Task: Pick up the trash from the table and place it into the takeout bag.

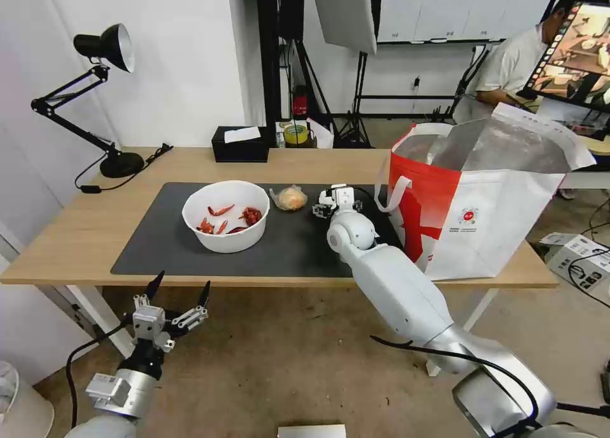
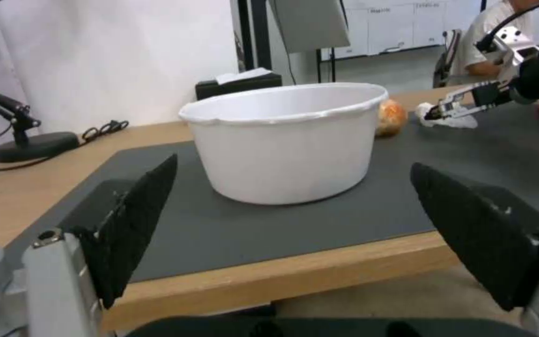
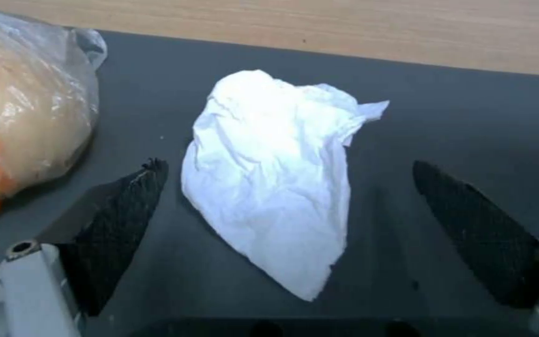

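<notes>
The table (image 1: 95, 225) runs across the middle of the head view, its dark mat (image 1: 159, 241) spread along the centre; at the right of the frame the takeout bag (image 1: 489, 222) stands upright on the tabletop, mouth gaping, foil lining showing; left of centre on the mat sits the white bowl (image 1: 226, 215) with red scraps inside; just right of it lies the small clear bag of yellow-orange food (image 1: 290, 198); the right gripper (image 1: 332, 204) is down over the mat beside the tote, jaws spread wide, straddling the crumpled tissue (image 3: 276, 173) without touching it; the left gripper (image 1: 181, 292) hangs in the lower left, below the table edge, fingers splayed, grasping nothing.
</notes>
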